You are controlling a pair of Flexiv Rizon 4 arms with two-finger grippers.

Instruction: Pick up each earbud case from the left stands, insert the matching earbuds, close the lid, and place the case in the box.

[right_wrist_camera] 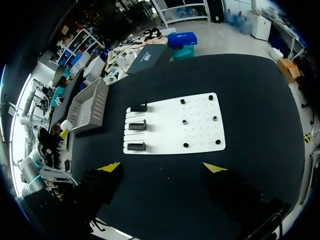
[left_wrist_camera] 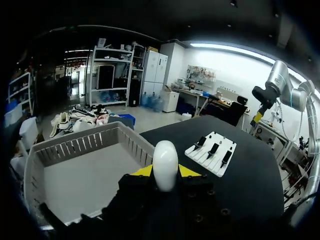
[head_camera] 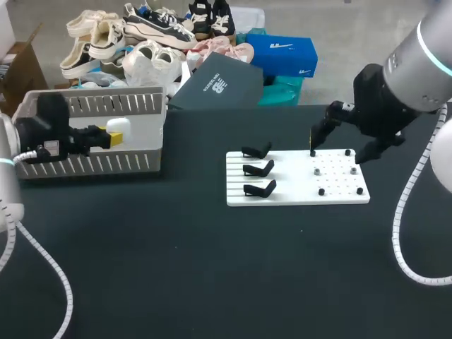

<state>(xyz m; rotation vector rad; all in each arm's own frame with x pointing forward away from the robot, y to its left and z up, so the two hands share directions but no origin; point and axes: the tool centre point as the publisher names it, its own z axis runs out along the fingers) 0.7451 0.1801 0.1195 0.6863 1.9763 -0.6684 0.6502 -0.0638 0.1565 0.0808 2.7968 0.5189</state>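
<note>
Earbud case (left_wrist_camera: pixel 165 162) is closed and pinched in the left tool (left_wrist_camera: pixel 165 172) at the box (head_camera: pixel 92 166), stands (head_camera: pixel 258 169) all bare, right tool (right_wrist_camera: pixel 162 167) wide open, so probably just the drop left

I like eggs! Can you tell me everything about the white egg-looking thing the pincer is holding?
It is a small white earbud case, smooth, glossy and rounded like a pebble, and it looks like plastic. Its lid appears shut. It stands upright, pinched between the yellow tips of the left pincer, which touch it from both sides. Nothing else touches it. In the head view it hangs above the grey slatted box.
</note>
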